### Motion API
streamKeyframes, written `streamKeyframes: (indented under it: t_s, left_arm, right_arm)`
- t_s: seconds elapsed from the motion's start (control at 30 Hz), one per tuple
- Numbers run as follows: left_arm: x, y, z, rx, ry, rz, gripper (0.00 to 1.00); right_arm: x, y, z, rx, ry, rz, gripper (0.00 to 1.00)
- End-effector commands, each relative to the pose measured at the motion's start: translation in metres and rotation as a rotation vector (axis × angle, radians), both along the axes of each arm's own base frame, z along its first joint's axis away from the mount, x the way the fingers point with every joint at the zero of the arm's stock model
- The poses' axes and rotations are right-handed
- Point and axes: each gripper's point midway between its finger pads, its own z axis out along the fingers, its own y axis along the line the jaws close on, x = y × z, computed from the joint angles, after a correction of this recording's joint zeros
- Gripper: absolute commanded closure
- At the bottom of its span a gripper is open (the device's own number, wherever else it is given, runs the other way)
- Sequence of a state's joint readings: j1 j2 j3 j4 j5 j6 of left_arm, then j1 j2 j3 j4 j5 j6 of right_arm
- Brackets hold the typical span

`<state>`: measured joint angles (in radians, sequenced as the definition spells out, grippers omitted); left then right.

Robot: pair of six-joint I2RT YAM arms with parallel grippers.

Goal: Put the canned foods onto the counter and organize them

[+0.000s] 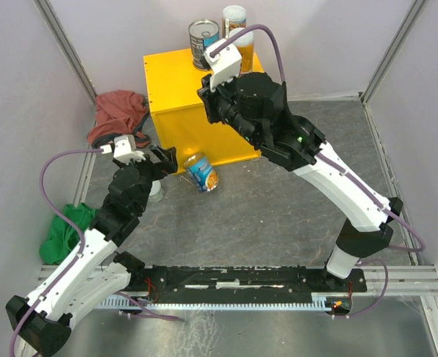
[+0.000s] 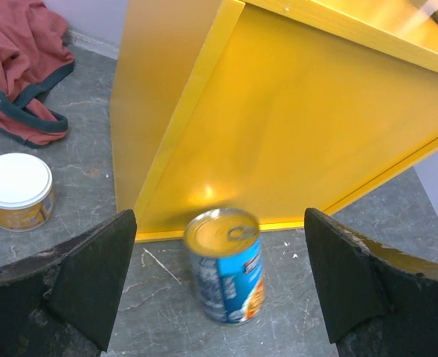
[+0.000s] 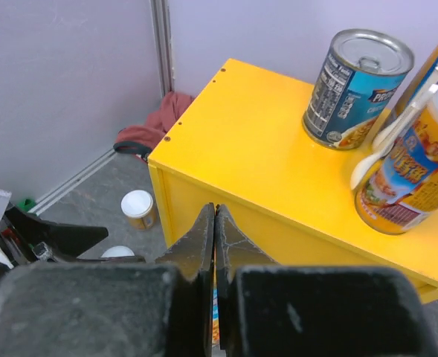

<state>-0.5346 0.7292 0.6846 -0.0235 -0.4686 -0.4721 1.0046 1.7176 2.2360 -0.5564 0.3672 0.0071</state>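
Observation:
A blue-labelled tin [image 1: 201, 172] is tilted over the grey floor in front of the counter [image 1: 174, 82], a yellow box. My left gripper [image 1: 169, 161] is open just left of it. In the left wrist view the tin [image 2: 224, 266] is between and beyond the open fingers, untouched. My right gripper [image 3: 215, 217] is shut and empty, above the counter's front edge [image 3: 226, 186]. On the counter stand another blue tin [image 3: 356, 89] and two orange-labelled cans [image 3: 408, 171] [image 3: 436, 59]. Two short white-lidded cans [image 3: 138, 208] [image 3: 118, 253] sit on the floor at the left.
A red cloth [image 1: 118, 111] lies against the left wall beside the box, and a green cloth [image 1: 66, 227] lies by the left arm. One short can [image 2: 15, 190] stands left of my left gripper. Walls and metal posts close in the back and sides.

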Motion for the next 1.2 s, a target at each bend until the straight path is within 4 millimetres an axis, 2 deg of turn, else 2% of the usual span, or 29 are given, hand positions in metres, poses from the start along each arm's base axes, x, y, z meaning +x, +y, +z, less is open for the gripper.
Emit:
streamKeyframes:
  t_s: [0.0, 0.13, 0.27, 0.4, 0.5, 0.57, 0.63, 0.83, 1.07, 1.17]
  left_arm:
    - [0.004, -0.004, 0.011, -0.054, -0.028, -0.002, 0.01]
    - [-0.001, -0.003, -0.005, -0.082, -0.025, 0.0, 0.0]
    - [0.005, -0.008, -0.028, -0.07, 0.019, -0.006, 0.01]
    - [0.01, -0.014, -0.045, -0.046, 0.098, -0.016, 0.01]
    - [0.01, -0.014, -0.05, -0.064, 0.128, -0.002, 0.01]
    - [0.009, -0.013, -0.056, -0.085, 0.16, 0.015, 0.01]
    - [0.007, -0.01, -0.065, -0.12, 0.202, 0.044, 0.01]
    - [0.001, -0.004, -0.092, -0.231, 0.326, 0.128, 0.01]
    - [-0.009, 0.022, -0.122, -0.409, 0.447, 0.294, 0.01]
    - [-0.014, 0.029, -0.126, -0.479, 0.454, 0.329, 0.01]
  right_arm:
    - [-0.002, -0.021, 0.0, 0.013, 0.021, -0.05, 0.99]
    - [-0.014, -0.048, -0.039, 0.033, 0.087, -0.094, 0.99]
    - [-0.024, -0.06, -0.094, -0.004, 0.193, -0.12, 0.91]
    - [-0.034, -0.056, -0.155, -0.071, 0.282, -0.077, 0.65]
    - [-0.038, -0.048, -0.188, -0.116, 0.312, -0.034, 0.41]
    - [-0.037, -0.041, -0.203, -0.146, 0.326, -0.008, 0.3]
    - [-0.035, -0.031, -0.215, -0.17, 0.355, 0.024, 0.24]
    - [-0.021, 0.002, -0.246, -0.219, 0.444, 0.133, 0.2]
    - [-0.011, 0.04, -0.268, -0.246, 0.501, 0.25, 0.16]
    - [-0.01, 0.054, -0.279, -0.253, 0.533, 0.287, 0.15]
